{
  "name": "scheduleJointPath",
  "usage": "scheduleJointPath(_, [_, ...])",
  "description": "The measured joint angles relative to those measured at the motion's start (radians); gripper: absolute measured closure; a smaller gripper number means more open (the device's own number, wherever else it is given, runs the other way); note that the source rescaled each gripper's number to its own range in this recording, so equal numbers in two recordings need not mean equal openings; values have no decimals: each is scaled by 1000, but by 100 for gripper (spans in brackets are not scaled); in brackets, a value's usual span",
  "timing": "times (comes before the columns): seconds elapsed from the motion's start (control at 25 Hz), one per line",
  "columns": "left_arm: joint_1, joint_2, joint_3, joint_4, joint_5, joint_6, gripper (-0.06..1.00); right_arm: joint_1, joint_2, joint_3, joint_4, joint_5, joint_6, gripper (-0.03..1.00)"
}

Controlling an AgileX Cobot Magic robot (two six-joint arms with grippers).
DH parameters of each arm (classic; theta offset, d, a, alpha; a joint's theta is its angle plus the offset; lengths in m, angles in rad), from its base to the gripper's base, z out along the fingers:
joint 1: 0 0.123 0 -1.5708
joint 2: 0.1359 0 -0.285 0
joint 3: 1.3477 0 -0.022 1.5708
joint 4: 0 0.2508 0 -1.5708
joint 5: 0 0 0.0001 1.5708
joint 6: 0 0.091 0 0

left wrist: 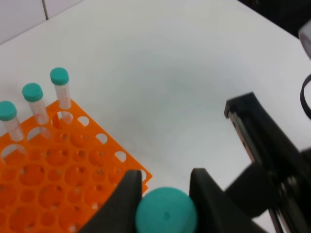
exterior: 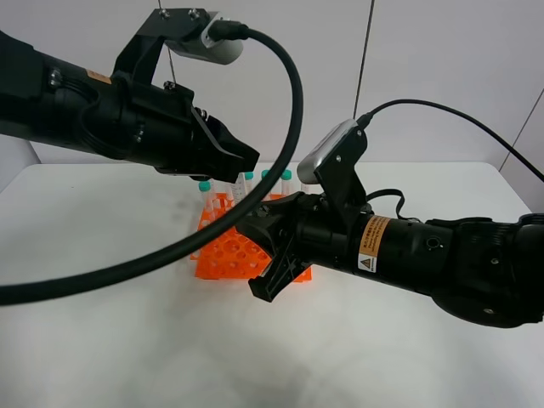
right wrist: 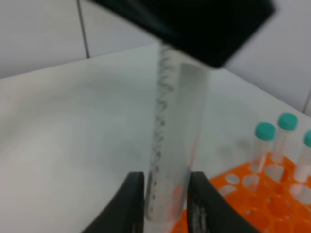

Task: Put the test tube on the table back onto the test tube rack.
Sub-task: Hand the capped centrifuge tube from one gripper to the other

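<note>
**2 grippers meet at 1 test tube over the rack**

1 test tube [right wrist: 172,145] stands upright, off the table [exterior: 127,340], with both arms at it. The left gripper [left wrist: 166,177] comes down from above. Its jaws are closed on the tube's teal cap [left wrist: 166,211], which fills the gap between them in the left wrist view.

The right gripper [right wrist: 166,177] sits lower on the same tube. Its 2 jaws flank the clear body closely, 1 on each side. Whether they press on the plastic or stand just clear of it cannot be told. The printed scale runs down the tube's side in the right wrist view. Its tapered end drops out of sight between those jaws, but the tube is too high to sit in a hole.

The orange test tube rack [exterior: 225,255] rests on the white table. In the high view the left gripper [exterior: 242,166] and the right gripper [exterior: 265,255] meet over the rack's middle. In the left wrist view the cap lies just beside a corner of the rack [left wrist: 48,170].

4 more teal-capped tubes [left wrist: 60,92] stand upright in a row of holes along 1 edge of the rack, well apart from the held tube. A thick black cable [exterior: 289,127] loops across the high view, in front of the rack's left side.
</note>
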Motion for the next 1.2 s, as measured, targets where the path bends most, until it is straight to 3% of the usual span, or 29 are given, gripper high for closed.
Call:
scheduleJointPath(0.12, [0, 0, 0, -3, -11, 0, 93, 3, 0, 0, -35, -22, -1, 63])
scheduleJointPath(0.2, [0, 0, 0, -3, -15, 2, 93, 3, 0, 0, -44, -28, 4, 59])
scheduleJointPath(0.48, [0, 0, 0, -2, -20, 3, 93, 3, 0, 0, -39, -27, 3, 56])
scheduleJointPath(0.92, [0, 0, 0, -2, -51, 5, 93, 3, 0, 0, 23, 54, -54, 56])
scheduleJointPath(1.2, [0, 0, 0, -2, -58, 5, 93, 3, 0, 0, 52, 204, -47, 56])
